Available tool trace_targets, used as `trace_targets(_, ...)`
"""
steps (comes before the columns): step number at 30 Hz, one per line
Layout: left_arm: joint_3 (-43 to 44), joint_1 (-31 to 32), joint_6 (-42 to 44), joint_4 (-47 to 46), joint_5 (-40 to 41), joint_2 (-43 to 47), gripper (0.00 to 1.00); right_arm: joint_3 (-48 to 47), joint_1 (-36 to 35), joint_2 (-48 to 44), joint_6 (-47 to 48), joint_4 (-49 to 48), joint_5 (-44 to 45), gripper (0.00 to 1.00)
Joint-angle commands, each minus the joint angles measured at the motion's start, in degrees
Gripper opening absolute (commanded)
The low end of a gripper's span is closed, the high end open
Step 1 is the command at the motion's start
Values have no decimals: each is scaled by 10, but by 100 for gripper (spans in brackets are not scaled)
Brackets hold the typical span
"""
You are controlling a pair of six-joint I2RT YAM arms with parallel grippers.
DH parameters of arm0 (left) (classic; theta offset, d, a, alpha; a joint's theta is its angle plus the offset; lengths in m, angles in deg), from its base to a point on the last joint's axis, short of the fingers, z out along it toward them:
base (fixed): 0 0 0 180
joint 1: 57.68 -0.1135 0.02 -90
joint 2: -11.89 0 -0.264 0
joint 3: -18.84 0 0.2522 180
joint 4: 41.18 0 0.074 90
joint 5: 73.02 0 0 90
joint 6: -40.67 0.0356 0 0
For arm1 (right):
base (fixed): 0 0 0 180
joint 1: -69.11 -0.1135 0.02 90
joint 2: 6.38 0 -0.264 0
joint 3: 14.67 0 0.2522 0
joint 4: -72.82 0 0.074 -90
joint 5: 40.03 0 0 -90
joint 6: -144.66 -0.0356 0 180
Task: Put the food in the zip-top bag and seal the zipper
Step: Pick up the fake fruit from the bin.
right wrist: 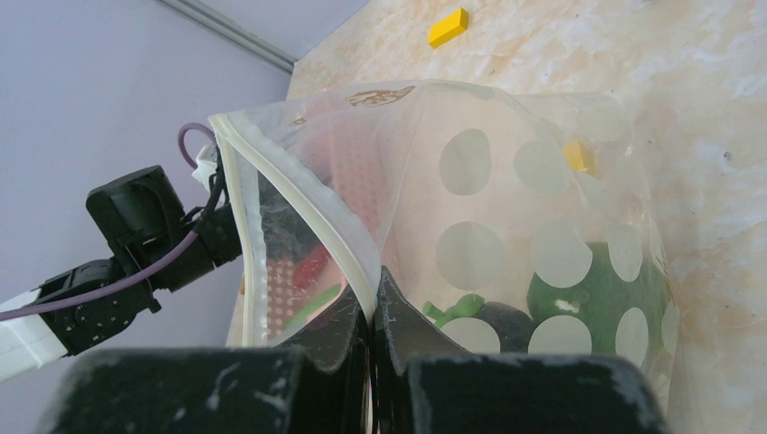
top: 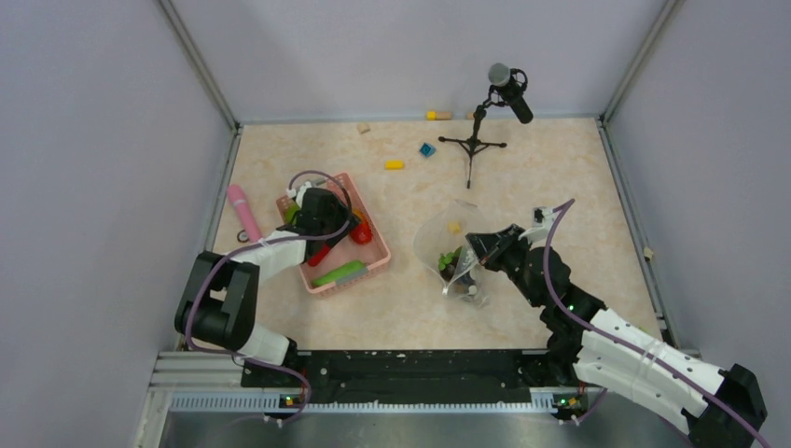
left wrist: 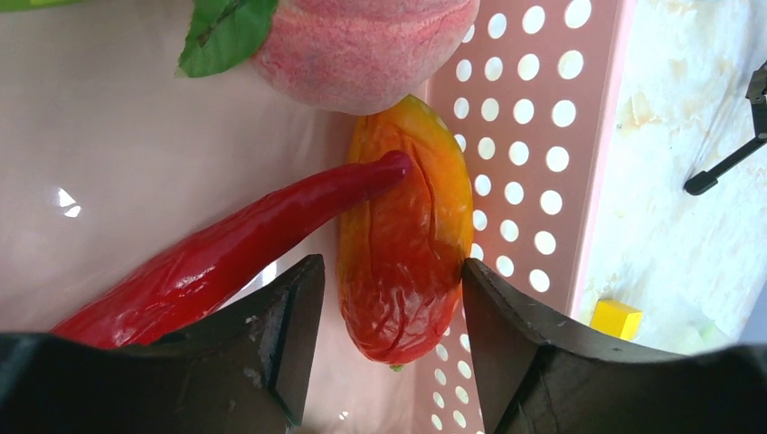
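Note:
In the pink basket [top: 373, 261] my left gripper [left wrist: 393, 298] stands open, its fingers on either side of an orange-red fruit [left wrist: 407, 244] that lies along the perforated wall [left wrist: 534, 136]. A red chili [left wrist: 244, 244] leans against that fruit, and a pink peach [left wrist: 362, 45] lies beyond. A long green cucumber [top: 339, 273] lies at the basket's near end. My right gripper [right wrist: 373, 312] is shut on the whitish zipper [right wrist: 298, 194] and holds the mouth of the dotted zip-top bag [right wrist: 506, 181] up and open. A green pepper [right wrist: 588, 307] and a dark fruit [right wrist: 502, 321] lie inside the bag.
A microphone on a tripod [top: 476, 140] stands behind the bag. A pink cylinder [top: 244, 211] lies left of the basket. A yellow block [top: 394, 165] and a blue block [top: 427, 149] lie further back, with more small blocks at the back wall.

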Motion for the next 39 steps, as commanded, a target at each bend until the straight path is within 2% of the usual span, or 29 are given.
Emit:
trace_targets(1, 27, -7, 6, -16, -9, -14, 61, 1, 0, -4, 11, -9, 12, 0)
trace_targets(6, 37, -10, 11, -4, -17, -26, 56, -1, 0, -3, 12, -9, 14, 0)
trace_targets(16, 33, -11, 13, 0, -25, -33, 53, 1, 0, -4, 10, -8, 7, 0)
trace_targets(22, 31, -12, 14, 3, -26, -27, 39, 4, 1, -8, 6, -7, 7, 0)
trace_targets(28, 26, -13, 22, 20, -25, 6, 16, 5, 1, -10, 4, -6, 5, 0)
trace_targets(32, 12, -13, 28, 47, -18, 59, 0, 6, 0, -13, 3, -6, 3, 0)
trace_targets(39, -16, -13, 44, 84, 14, 193, 0, 11, 0, -21, -2, -6, 0, 0)
